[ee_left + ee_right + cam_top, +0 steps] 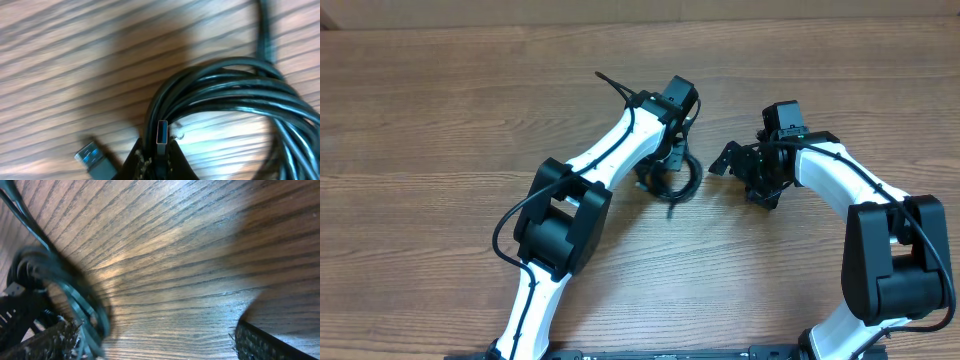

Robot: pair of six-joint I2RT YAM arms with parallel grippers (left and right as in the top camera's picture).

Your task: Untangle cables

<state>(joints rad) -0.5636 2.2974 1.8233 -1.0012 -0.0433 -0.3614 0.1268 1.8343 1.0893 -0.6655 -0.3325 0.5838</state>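
The cables (677,183) are thin black cords coiled in a loop at the table's middle, with one end sticking out at the back (610,84). In the left wrist view the coil (225,92) fills the right side. My left gripper (159,152) is shut on a silver USB plug with a blue insert (162,134) that belongs to the coil. A second USB plug (91,155) lies loose on the wood to its left. My right gripper (742,170) is open and empty just right of the coil. The blurred cables (75,300) lie beside its left finger.
The wooden table (440,110) extends on all sides. The two white arms (610,150) (840,170) reach in from the front edge and meet near the middle. The thicker black wires run along the arms.
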